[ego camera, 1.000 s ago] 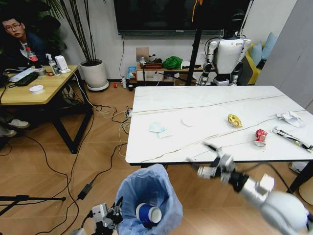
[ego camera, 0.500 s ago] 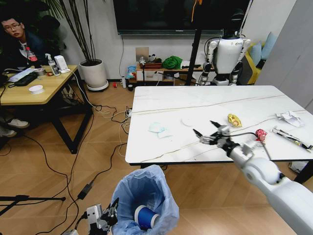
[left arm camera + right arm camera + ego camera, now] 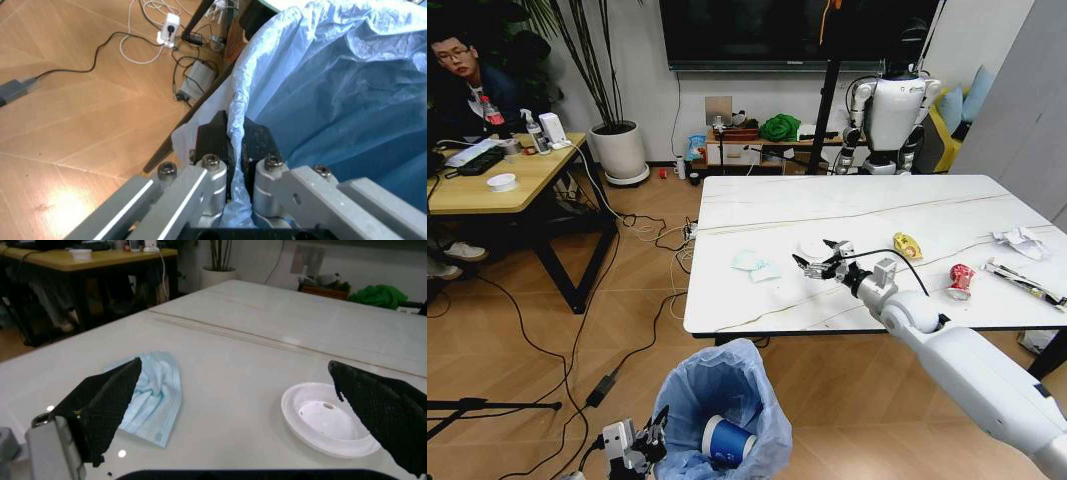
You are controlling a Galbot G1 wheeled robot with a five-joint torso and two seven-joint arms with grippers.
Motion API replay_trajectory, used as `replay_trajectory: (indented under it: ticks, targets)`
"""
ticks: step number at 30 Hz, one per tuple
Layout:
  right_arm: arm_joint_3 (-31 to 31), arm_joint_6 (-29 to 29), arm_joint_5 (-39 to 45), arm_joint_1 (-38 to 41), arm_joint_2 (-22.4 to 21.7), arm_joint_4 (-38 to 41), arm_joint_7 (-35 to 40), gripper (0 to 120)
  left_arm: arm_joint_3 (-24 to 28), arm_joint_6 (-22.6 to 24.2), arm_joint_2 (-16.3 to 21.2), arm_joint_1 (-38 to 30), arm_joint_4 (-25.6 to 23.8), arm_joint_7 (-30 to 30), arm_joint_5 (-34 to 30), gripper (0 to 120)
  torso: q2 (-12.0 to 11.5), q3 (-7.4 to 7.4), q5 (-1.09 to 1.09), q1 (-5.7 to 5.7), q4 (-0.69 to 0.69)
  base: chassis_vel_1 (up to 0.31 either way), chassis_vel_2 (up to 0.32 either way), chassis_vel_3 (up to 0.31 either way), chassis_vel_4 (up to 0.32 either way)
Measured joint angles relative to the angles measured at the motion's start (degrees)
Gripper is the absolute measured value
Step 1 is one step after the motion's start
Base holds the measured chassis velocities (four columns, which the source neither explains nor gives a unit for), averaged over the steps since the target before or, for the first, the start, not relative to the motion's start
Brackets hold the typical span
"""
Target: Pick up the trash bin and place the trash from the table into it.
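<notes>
Your right gripper (image 3: pixel 819 260) hangs low over the table (image 3: pixel 757 205) with its jaws spread wide and nothing between them; in the right wrist view the two black pads (image 3: pixel 105 405) frame a pale blue mask (image 3: pixel 155 396) on one side and a white lid (image 3: pixel 328 418) on the other. The lid lies flat on the marble; judge it light, thin and slick, with little height to bite on, so take it across the raised rim rather than from above on the face. The mask looks soft and limp; it should pinch easily at a fold but will drape and may drag. Farther along the table lie a yellow wrapper (image 3: pixel 907 245), a crushed red can (image 3: pixel 960 281) and white paper scraps (image 3: pixel 1021 241), all well apart from the gripper; the can is probably stiff enough for a firm squeeze across its body. Your left gripper (image 3: pixel 234 145) is closed on the bin (image 3: pixel 727 410), pinching the bag's edge at the rim, and holds it below the near table edge. A blue-and-white cup (image 3: pixel 728 440) already sits inside. The bag film is thin and crinkly; judge that grip liable to slip or tear under added load.
</notes>
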Motion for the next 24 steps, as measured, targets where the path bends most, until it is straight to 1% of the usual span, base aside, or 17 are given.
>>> replay_trajectory:
  ticks: [5, 7, 8, 12, 13, 14, 17, 24]
  targets:
    - [-2.64, -0.93, 0.00, 2.76, 0.70, -2.83, -0.51, 100, -0.20, -0.09, -0.31, 0.00, 0.03, 0.07, -0.01, 0, 0.00, 0.00, 0.00, 0.00, 0.01, 0.000, 0.000, 0.000, 0.000]
    - [-4.40, -1.28, 0.03, 4.65, 1.36, -5.80, -1.32, 100, -0.25, -0.14, -0.59, -0.05, 0.03, 0.12, -0.02, 0, 0.00, 0.00, 0.01, 0.00, 0.01, 0.000, 0.000, 0.000, 0.000]
    - [-4.40, -1.28, 0.03, 4.65, 1.36, -5.80, -1.32, 100, -0.25, -0.14, -0.59, -0.05, 0.03, 0.12, -0.02, 0, 0.00, 0.00, 0.01, 0.00, 0.01, 0.000, 0.000, 0.000, 0.000]
    - [-5.95, -1.25, -0.13, 6.97, 2.42, -10.69, -2.88, 100, -0.26, -0.21, -0.95, -0.06, 0.05, 0.22, 0.02, 0, 0.00, 0.00, 0.01, 0.00, 0.01, 0.000, 0.000, 0.000, 0.000]
    - [-5.95, -1.25, -0.13, 6.97, 2.42, -10.69, -2.88, 100, -0.26, -0.21, -0.95, -0.06, 0.05, 0.22, 0.02, 0, 0.00, 0.00, 0.01, 0.00, 0.01, 0.000, 0.000, 0.000, 0.000]
    - [-6.39, -1.10, -0.36, 7.85, 2.83, -12.73, -3.53, 100, -0.32, -0.25, -1.07, -0.07, 0.16, 0.27, 0.07, 0, 0.00, 0.00, 0.02, 0.00, 0.01, 0.000, 0.000, 0.000, 0.000]
    - [-6.99, -0.80, -1.04, 9.07, 3.53, -15.58, -4.39, 100, -0.47, -0.32, -1.28, -0.07, 0.37, 0.34, 0.18, 0, 0.00, 0.00, 0.01, 0.00, 0.00, 0.000, 0.000, 0.000, 0.000]
    - [-8.11, -0.59, -1.77, 11.17, 4.71, -18.81, -5.15, 100, -0.67, -0.44, -1.70, 0.04, 0.41, 0.51, 0.38, 0, 0.00, 0.00, 0.01, 0.00, 0.01, 0.000, 0.000, 0.000, 0.000]
